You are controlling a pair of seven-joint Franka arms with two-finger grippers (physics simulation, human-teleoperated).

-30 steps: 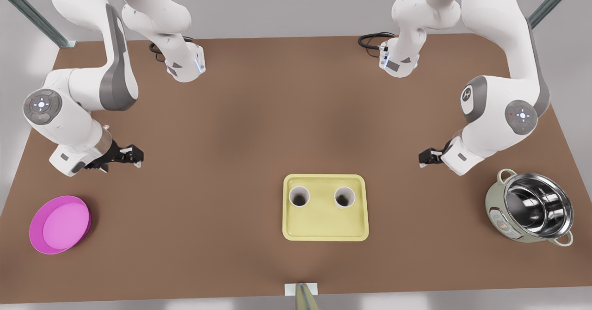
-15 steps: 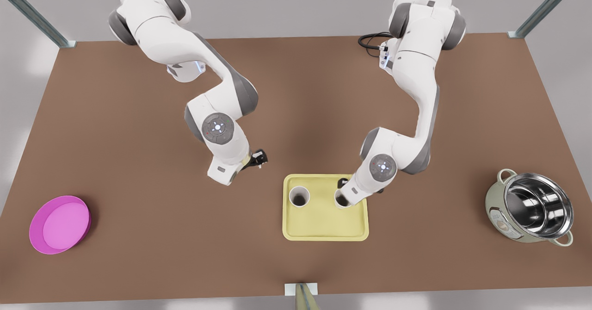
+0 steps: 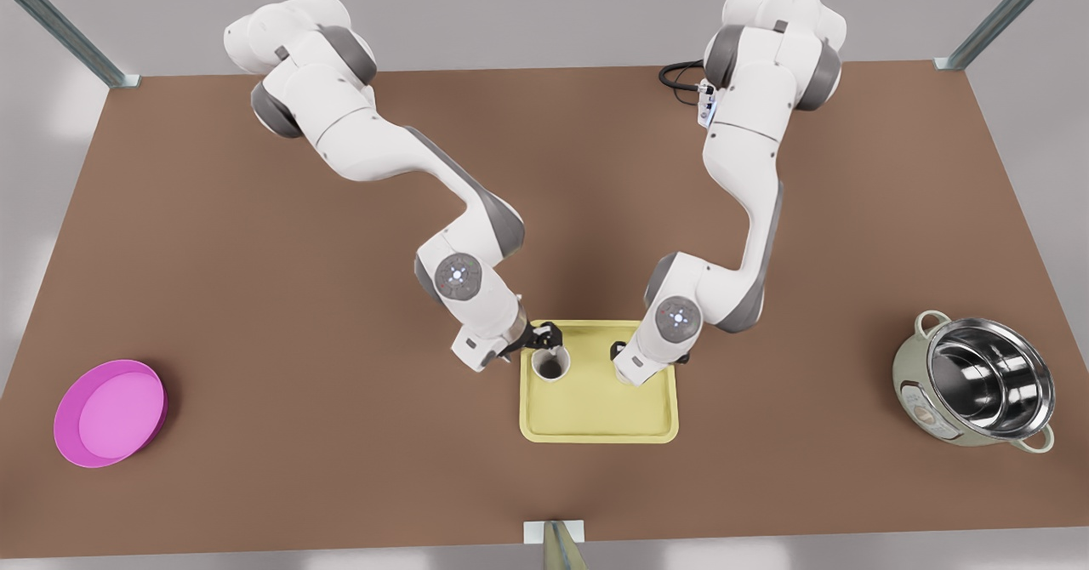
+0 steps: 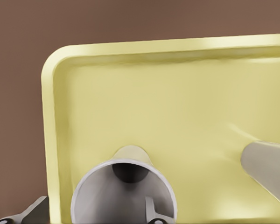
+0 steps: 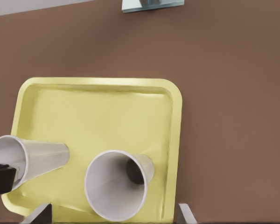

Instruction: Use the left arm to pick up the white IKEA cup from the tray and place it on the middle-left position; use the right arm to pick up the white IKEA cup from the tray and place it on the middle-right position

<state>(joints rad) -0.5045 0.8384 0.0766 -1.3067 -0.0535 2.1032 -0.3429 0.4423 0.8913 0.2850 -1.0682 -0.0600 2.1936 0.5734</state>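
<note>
The pale yellow tray (image 3: 595,417) lies near the table's front middle. A white cup (image 3: 550,366) stands upright on its half toward the front view's left. My left gripper (image 3: 544,336) is at that cup's rim. In the left wrist view the cup (image 4: 123,191) is close, and my left gripper (image 4: 92,215) is open, with one finger outside its wall and the other within the rim's outline. My right gripper (image 5: 112,215) is open on either side of the second white cup (image 5: 116,191). In the front view my right wrist hides that cup.
A round magenta dish (image 3: 109,413) sits at the front view's far left. A steel pot (image 3: 978,379) stands at the far right. A small metal bracket (image 3: 553,532) marks the table's front edge. Plain brown tabletop (image 3: 340,383) surrounds the tray.
Both arms swung in from the table's sides to the tray. The right gripper reached its cup first, then the left gripper closed in on the other cup's rim.
</note>
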